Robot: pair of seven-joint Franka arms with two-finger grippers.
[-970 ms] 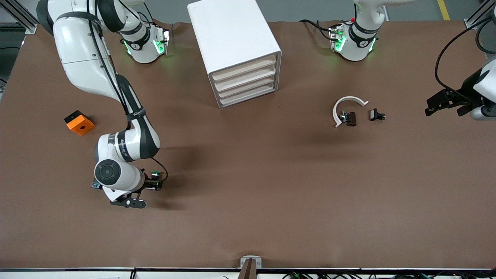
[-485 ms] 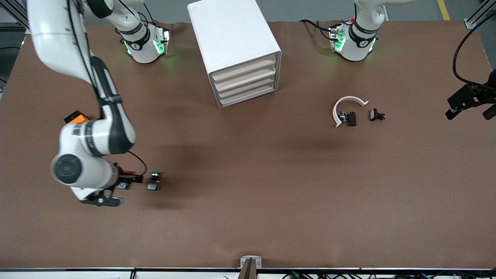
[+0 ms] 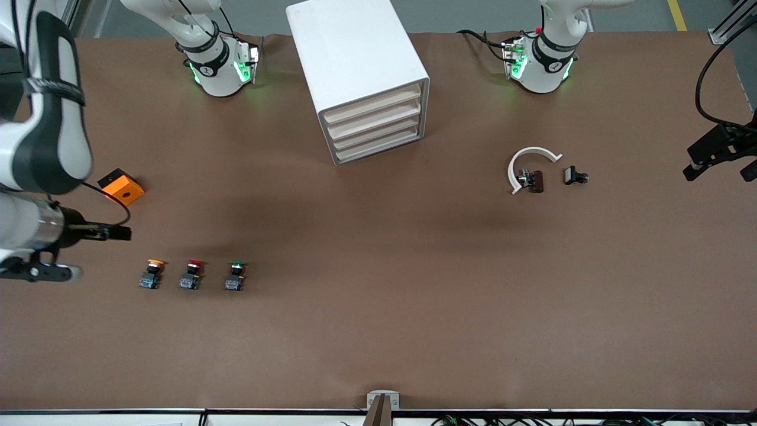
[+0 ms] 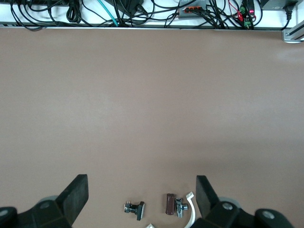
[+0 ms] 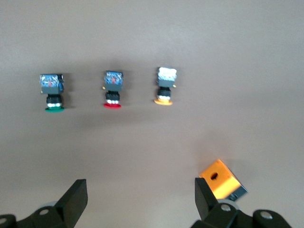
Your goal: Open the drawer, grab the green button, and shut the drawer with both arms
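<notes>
Green button set down, both claws empty

The button [image 3: 235,276] lies on the tabletop [image 3: 378,307] beside the red-capped button [image 3: 190,275], well apart from the right claw [image 5: 140,199], which hangs wide open and empty; the left claw [image 4: 141,197] gapes empty too; the drawer [image 3: 375,133] sits closed.

Both pincers, left [image 4: 141,202] and right [image 5: 141,202], wide open, aloft.

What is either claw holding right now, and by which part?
Nothing. The right claw and the left claw are both open and empty; the green button sits on the table.
</notes>
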